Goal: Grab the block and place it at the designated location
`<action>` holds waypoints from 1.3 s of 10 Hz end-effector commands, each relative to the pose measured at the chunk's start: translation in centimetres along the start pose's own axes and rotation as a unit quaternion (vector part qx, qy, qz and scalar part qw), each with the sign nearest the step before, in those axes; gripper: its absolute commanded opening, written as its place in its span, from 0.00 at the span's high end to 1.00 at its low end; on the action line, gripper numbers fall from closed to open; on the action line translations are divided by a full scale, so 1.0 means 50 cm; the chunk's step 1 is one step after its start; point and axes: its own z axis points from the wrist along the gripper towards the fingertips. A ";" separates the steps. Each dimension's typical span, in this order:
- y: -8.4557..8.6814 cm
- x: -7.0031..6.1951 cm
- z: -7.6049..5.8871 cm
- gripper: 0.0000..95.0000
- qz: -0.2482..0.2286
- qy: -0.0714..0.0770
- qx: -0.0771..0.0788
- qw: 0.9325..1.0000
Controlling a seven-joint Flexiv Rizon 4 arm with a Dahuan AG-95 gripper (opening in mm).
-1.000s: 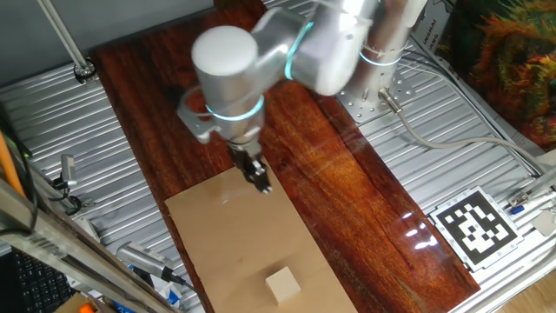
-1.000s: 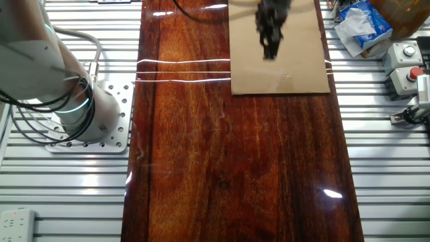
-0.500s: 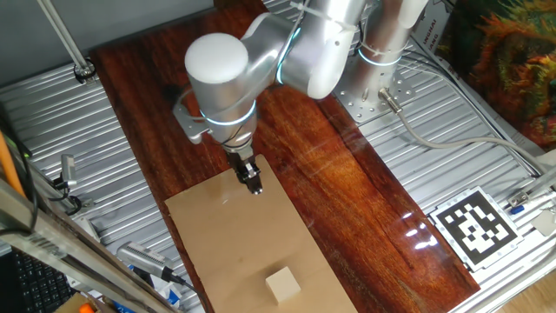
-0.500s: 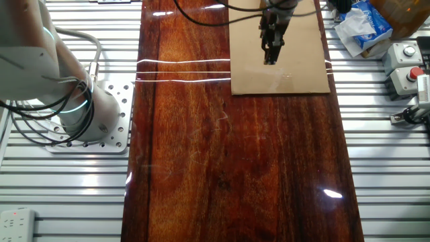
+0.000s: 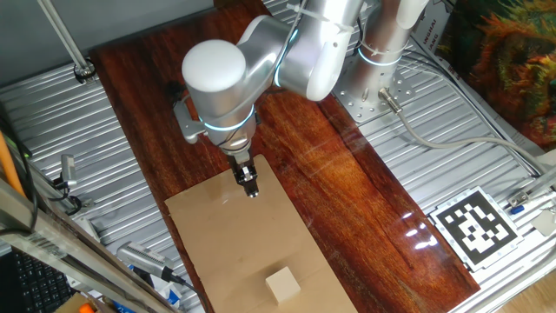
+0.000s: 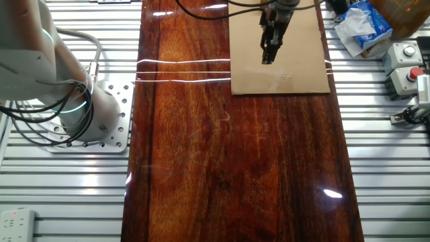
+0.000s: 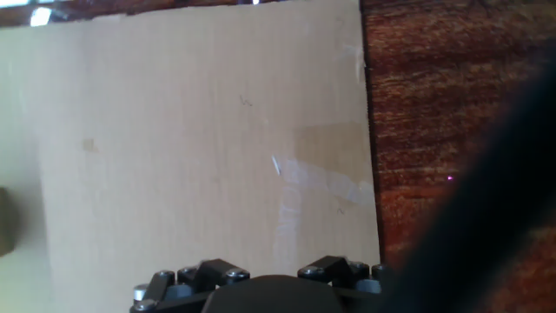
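Nothing done: block [image 5: 281,284] is lying free on the sheet [image 5: 217,235].
Gripper [image 5: 250,185]: is hovering, empty; jaw width unclear.
Left: grasping, placing.

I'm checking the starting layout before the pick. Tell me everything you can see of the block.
The block is a small pale tan cube that looks like plain wood, with unmarked faces. It sits flat and upright on the large tan sheet, near that sheet's end farthest from the arm's base. Only the sheet touches it. The claw hangs over the sheet's opposite end, well apart from the block. The other fixed view does not show the block.
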 end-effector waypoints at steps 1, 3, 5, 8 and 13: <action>0.000 -0.002 0.001 0.20 -0.032 0.000 -0.001 0.999; 0.000 -0.001 0.001 0.20 -0.031 0.001 -0.001 1.000; 0.000 -0.002 0.001 0.80 -0.035 0.002 0.000 0.999; 0.001 -0.001 0.000 0.80 -0.036 0.002 -0.002 0.999; 0.001 -0.002 0.000 0.80 -0.035 0.007 -0.003 0.999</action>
